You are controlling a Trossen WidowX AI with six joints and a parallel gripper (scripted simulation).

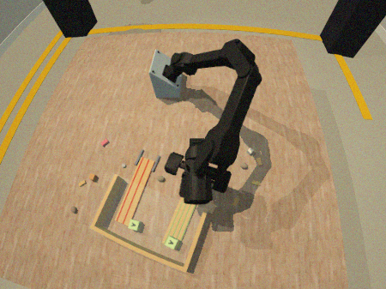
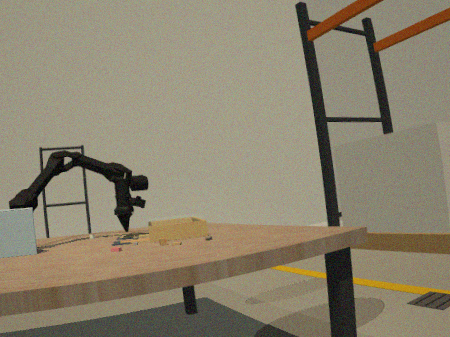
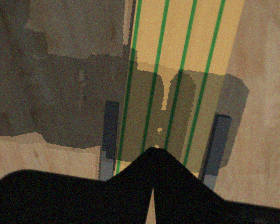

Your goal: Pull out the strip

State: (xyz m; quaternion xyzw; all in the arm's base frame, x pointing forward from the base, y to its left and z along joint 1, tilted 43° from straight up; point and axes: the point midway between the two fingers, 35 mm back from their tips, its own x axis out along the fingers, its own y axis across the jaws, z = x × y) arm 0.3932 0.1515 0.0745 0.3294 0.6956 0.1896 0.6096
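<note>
The fingers (image 2: 126,227), pressed together on nothing, point down at the green-lined strip (image 1: 180,220) (image 3: 177,35), presumably because the cube (image 1: 171,243) rests on its far end

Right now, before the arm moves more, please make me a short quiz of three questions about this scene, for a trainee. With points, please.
1. True or false: the gripper (image 1: 196,188) (image 2: 126,228) (image 3: 155,155) is open.
2. The lines on the strip (image 1: 180,221) (image 3: 180,35) under the gripper are: a) red, b) green, c) blue.
3. How many pale green cubes (image 1: 135,225) (image 1: 171,243) does the top view show?

Key: 1. false; 2. b; 3. two.
</note>
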